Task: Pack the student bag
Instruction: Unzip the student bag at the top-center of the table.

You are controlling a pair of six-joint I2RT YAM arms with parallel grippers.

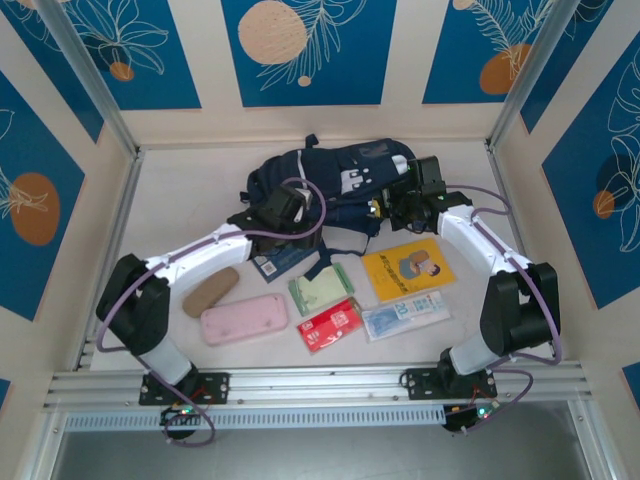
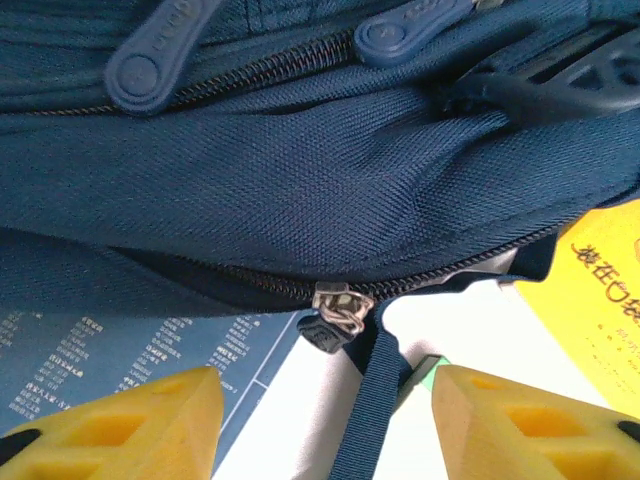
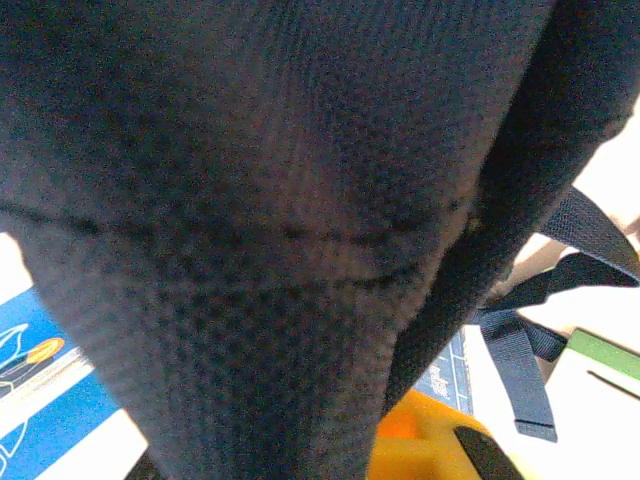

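The student bag [image 1: 335,180], navy with white stripes, lies at the back middle of the table. My left gripper [image 1: 283,215] is at its near left edge. In the left wrist view the yellow fingers [image 2: 130,425] stand apart, open, just short of a silver zipper slider [image 2: 343,305] on a partly open zip. A navy strap [image 2: 370,410] runs down between them, untouched. My right gripper [image 1: 400,205] is at the bag's right side. Dark mesh fabric of the bag [image 3: 260,250] drapes over its jaws, hiding all but one orange finger [image 3: 430,440]; it is shut on that fabric.
In front of the bag lie a navy booklet [image 1: 283,262], a green notebook [image 1: 321,287], a yellow book [image 1: 407,268], a red packet [image 1: 331,325], a clear pouch [image 1: 405,315], a pink pencil case [image 1: 244,319] and a brown case [image 1: 211,290]. Walls enclose three sides.
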